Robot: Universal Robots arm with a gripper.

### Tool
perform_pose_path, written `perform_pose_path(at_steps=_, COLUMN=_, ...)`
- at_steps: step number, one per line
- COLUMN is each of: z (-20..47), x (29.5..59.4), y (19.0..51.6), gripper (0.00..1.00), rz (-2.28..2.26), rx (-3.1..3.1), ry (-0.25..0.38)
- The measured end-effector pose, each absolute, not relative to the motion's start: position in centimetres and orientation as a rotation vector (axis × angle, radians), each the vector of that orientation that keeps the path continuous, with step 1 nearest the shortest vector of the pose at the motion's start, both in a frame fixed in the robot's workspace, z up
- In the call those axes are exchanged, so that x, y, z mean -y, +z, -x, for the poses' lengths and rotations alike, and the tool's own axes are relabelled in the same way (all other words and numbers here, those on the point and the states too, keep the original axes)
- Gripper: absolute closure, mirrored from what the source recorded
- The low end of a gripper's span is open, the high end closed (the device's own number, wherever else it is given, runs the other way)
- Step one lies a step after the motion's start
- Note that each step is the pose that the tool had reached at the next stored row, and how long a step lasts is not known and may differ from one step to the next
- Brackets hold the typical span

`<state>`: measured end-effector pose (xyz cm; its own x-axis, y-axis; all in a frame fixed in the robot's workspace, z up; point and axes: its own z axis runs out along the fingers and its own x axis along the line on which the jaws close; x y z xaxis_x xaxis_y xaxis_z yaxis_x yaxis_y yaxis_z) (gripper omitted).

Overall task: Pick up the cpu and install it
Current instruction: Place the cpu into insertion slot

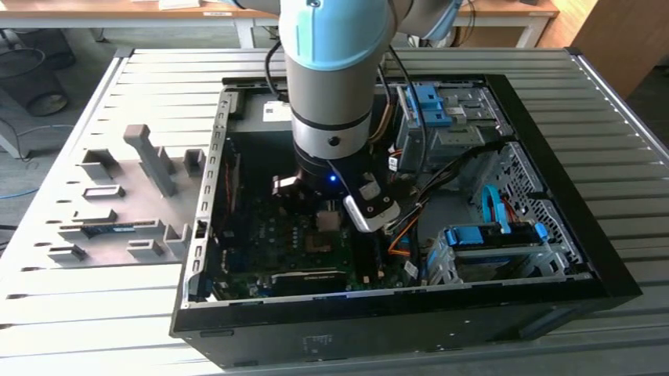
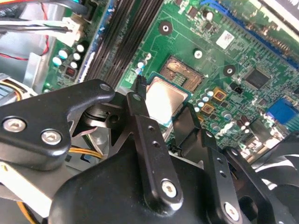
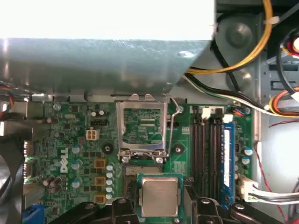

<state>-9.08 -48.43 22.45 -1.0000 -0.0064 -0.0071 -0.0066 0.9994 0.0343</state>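
The cpu (image 3: 160, 195), a small square chip with a dull silver face, sits between my gripper's two black fingers (image 3: 120, 206) in both wrist views. My gripper (image 3: 161, 205) is shut on the cpu, one finger on each side edge. It hangs low inside the open computer case (image 1: 544, 258), just over the green motherboard (image 3: 74, 140). The cpu (image 2: 163, 99) hovers beside the brownish socket (image 2: 184, 72), and the socket's metal load plate (image 3: 142, 126) stands flipped open. In the exterior view, the cpu (image 1: 328, 222) shows as a pale square under the gripper (image 1: 326, 213).
A blue memory stick (image 3: 227, 158) stands in its slot beside the socket. Yellow and black cables (image 3: 233, 70) run past a fan. A grey metal wall (image 3: 103, 65) lies beyond the load plate. Drive cages (image 1: 491, 235) fill the case's right; a grey fixture tray (image 1: 115, 196) lies outside, left.
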Motion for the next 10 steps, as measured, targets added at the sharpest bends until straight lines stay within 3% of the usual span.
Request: perform_pose_path(at_steps=10, z=9.6, x=48.7, y=21.2, gripper=0.53, rz=0.000, rx=-3.135, ry=0.033)
